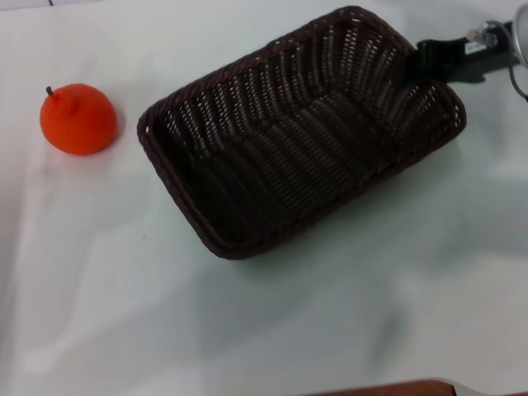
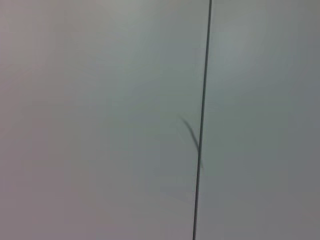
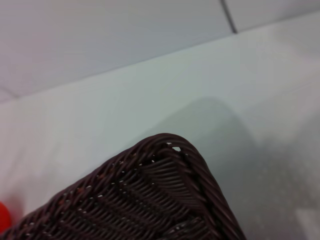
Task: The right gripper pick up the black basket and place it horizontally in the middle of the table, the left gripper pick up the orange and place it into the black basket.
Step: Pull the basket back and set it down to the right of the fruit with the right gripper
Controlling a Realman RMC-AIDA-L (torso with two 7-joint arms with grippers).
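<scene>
The black basket (image 1: 221,244) sits slanted on the table (image 1: 247,330), near its middle, and is empty. My right gripper (image 1: 411,73) reaches in from the far right and is shut on the basket's far right rim. The shadow under the basket's near right side suggests that end is raised a little. The right wrist view shows a basket corner (image 3: 170,200) close up. The orange (image 1: 78,118) rests on the table at the far left, close beside the basket. A red sliver of the orange (image 3: 2,217) shows in the right wrist view. The left gripper is out of view.
A brown edge (image 1: 396,388) shows at the table's near side. The left wrist view shows only a plain pale surface with a thin dark line (image 2: 202,120) across it. The right wrist view shows the table's far edge and a grey wall (image 3: 100,35).
</scene>
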